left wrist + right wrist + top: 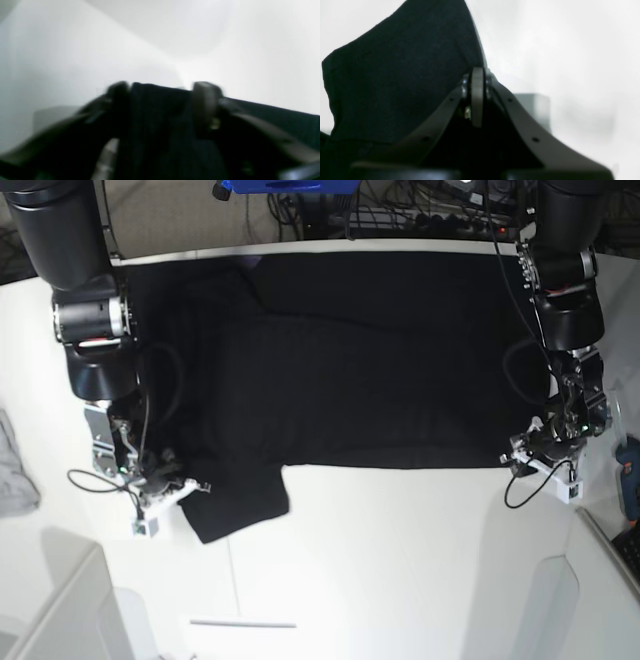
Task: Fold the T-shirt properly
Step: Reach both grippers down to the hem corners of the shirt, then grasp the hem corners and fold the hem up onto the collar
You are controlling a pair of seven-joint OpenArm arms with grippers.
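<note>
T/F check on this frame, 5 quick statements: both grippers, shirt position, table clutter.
1. The right gripper is shut on the T-shirt. True: black cloth is pinched between its closed pads in the right wrist view.
2. The left gripper is open and clear of the cloth. False: black fabric fills the gap between its fingers; it is closing on the shirt.
3. The shirt lies spread across the white table. True.
4. The shirt is already folded into a small stack. False: it is spread wide, with one sleeve sticking out toward the near edge.
5. A grey cloth lies on top of the shirt. False: it lies apart, at the base view's left edge.
</note>
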